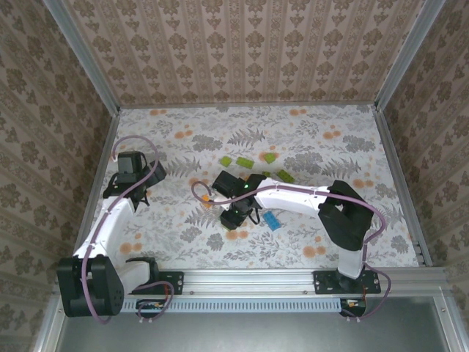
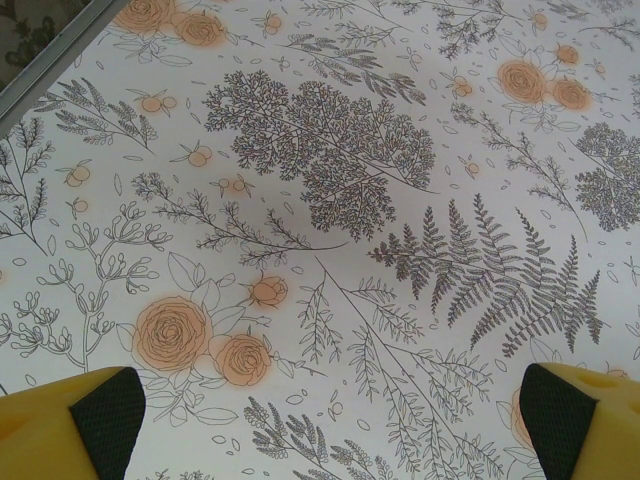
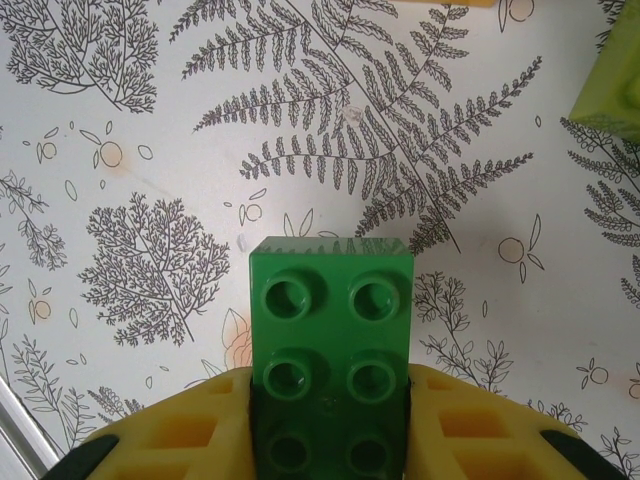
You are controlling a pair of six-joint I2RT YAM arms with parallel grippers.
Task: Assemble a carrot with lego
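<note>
My right gripper (image 3: 330, 385) is shut on a dark green lego brick (image 3: 332, 330), studs facing the camera, held a little above the flowered table. In the top view this gripper (image 1: 236, 214) hangs over the table's middle. Loose lime-green lego bricks (image 1: 244, 163) lie just beyond it, and one more (image 1: 285, 174) sits to the right. A blue brick (image 1: 272, 220) rests beside the right forearm. A lime brick (image 3: 612, 85) is at the right edge of the right wrist view. The carrot's orange lego is partly in view. My left gripper (image 2: 330, 425) stands open over bare cloth at the far left (image 1: 136, 192).
A metal rail (image 1: 95, 183) borders the table on the left and another (image 1: 399, 183) on the right, with patterned walls behind them. The left wrist view catches that left rail (image 2: 50, 55) in its top corner.
</note>
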